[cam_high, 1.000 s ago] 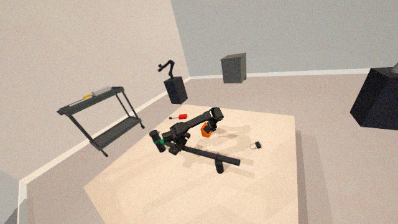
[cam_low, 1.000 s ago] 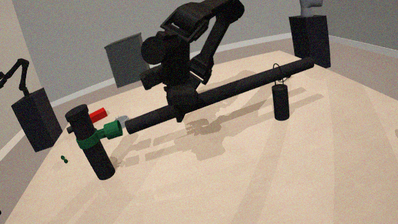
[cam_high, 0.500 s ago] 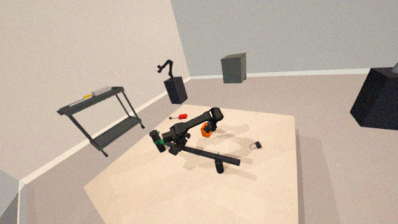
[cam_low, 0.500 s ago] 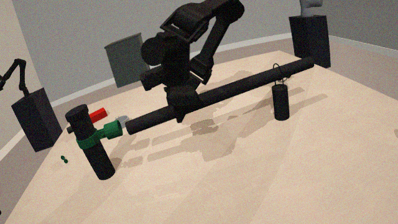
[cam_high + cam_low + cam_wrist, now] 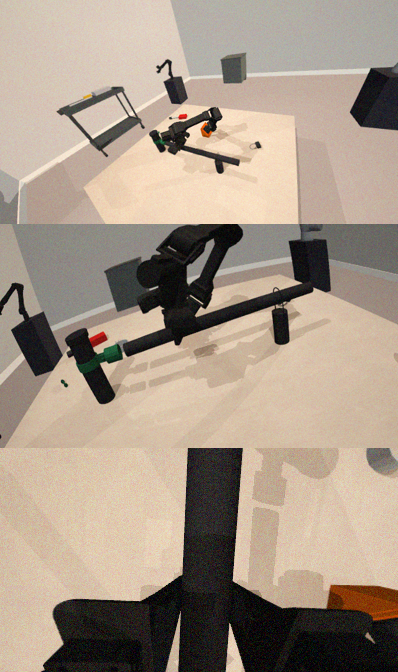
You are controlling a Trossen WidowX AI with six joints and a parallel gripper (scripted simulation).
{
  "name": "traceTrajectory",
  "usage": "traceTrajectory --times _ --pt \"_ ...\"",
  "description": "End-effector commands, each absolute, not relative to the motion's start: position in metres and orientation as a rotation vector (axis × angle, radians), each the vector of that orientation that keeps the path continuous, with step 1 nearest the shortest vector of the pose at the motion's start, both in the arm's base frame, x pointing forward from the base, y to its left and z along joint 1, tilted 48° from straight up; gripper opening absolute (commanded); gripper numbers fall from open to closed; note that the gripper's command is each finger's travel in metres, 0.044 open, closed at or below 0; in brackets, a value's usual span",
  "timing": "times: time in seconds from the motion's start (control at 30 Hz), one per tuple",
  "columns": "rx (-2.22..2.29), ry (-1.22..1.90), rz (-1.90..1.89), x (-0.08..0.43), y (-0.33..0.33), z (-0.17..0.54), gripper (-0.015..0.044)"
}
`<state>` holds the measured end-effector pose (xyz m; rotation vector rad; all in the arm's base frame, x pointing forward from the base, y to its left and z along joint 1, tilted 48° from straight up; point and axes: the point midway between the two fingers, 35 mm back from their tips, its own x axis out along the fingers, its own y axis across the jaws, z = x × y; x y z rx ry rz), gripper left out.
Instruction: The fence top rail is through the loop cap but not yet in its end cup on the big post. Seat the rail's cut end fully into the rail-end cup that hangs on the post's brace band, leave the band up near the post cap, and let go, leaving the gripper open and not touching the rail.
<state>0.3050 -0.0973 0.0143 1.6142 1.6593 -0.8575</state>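
1. One tool (image 5: 181,328) (image 5: 203,581); it is grasping the rail, its two fingers pressed on opposite sides.
2. One rail (image 5: 211,153) (image 5: 239,309) (image 5: 212,513); it slants above the counter (image 5: 193,199) (image 5: 174,410) (image 5: 90,513); its cut end stands just beside the cup's mouth, apart from it in the exterior view; its other end reaches past the small post.
3. One green cup (image 5: 113,353), on one green band (image 5: 159,142) (image 5: 88,364); the band wraps the big post below its cap.
4. Two posts: one big post (image 5: 161,147) (image 5: 99,386); one small post (image 5: 219,166) (image 5: 280,326), with one wire loop (image 5: 276,289) around the rail.
5. One red-handled tool-like piece, the screwdriver (image 5: 183,116) (image 5: 99,339); it lies on the counter beyond the big post.
6. One orange block (image 5: 205,130) (image 5: 362,600), near the arm; one small green piece (image 5: 64,383), near the big post.
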Motion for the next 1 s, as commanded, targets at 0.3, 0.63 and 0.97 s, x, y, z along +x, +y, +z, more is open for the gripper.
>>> traceTrajectory --times 0.3,0.63,0.97 --pt "1.613 1.651 -0.860 0.305 -0.111 0.003 0.0000" --pt "1.613 1.658 -0.858 0.305 -0.112 -0.003 0.0000" --pt "1.613 1.658 -0.858 0.305 -0.112 -0.003 0.0000"
